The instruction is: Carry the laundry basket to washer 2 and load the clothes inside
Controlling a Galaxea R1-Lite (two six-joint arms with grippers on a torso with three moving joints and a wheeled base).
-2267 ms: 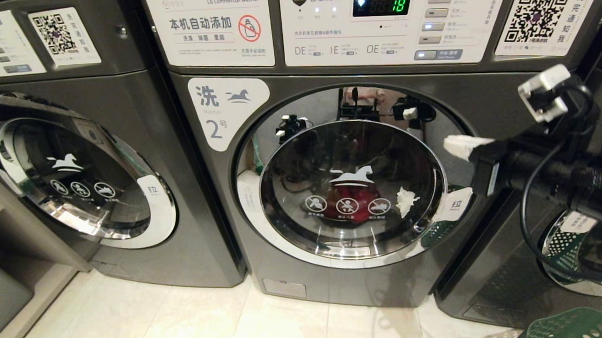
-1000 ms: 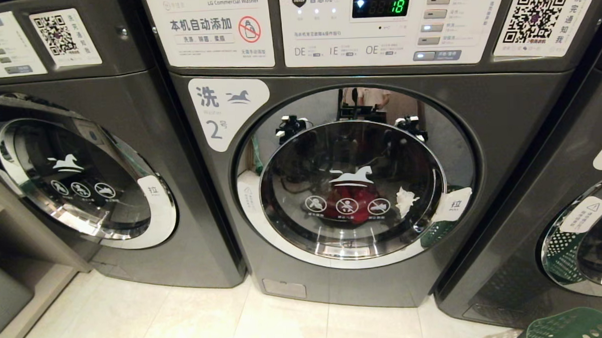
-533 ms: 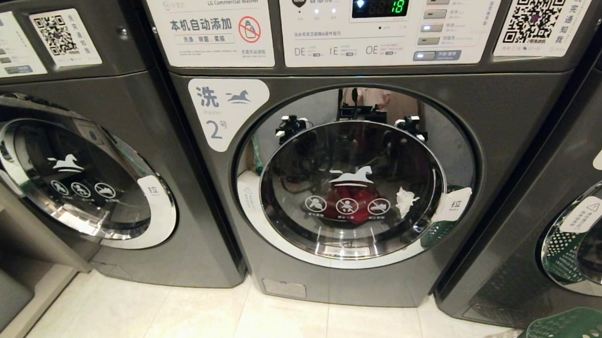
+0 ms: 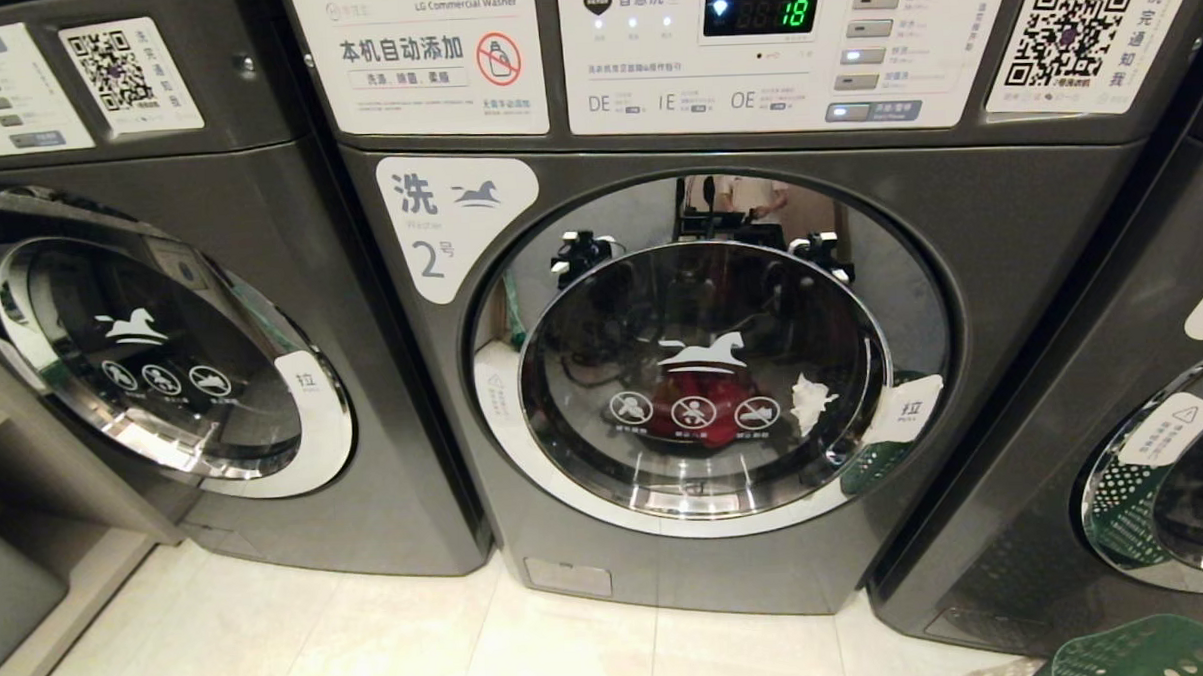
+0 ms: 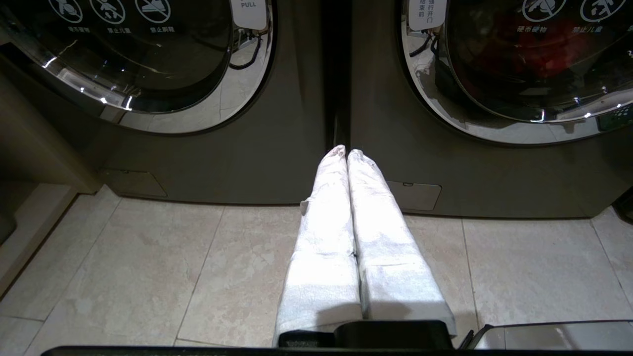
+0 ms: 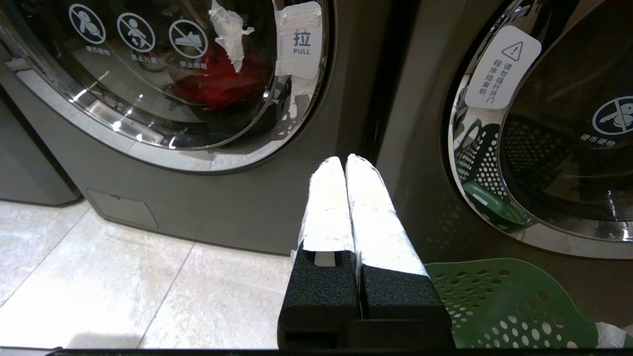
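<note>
1. Washer 2 (image 4: 703, 374), dark grey metal, fills the head view; its round chrome-ringed glass door is closed.
2. The laundry basket (image 6: 499, 306), perforated green plastic, sits on the floor at the washer's right, cut off.
3. The clothes (image 6: 217, 81) show dimly red behind the glass.
4. Left gripper (image 5: 347, 154) and right gripper (image 6: 344, 160): white-wrapped fingers pressed together, empty.

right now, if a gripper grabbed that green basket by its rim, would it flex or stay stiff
Probably some flex: the laundry basket looks like thin moulded plastic, with holes all over, so a rim pinch could bend it. It is likely light, since the red clothes already sit behind the shut door of washer 2. Its flared rim may slip between smooth jaws.
</note>
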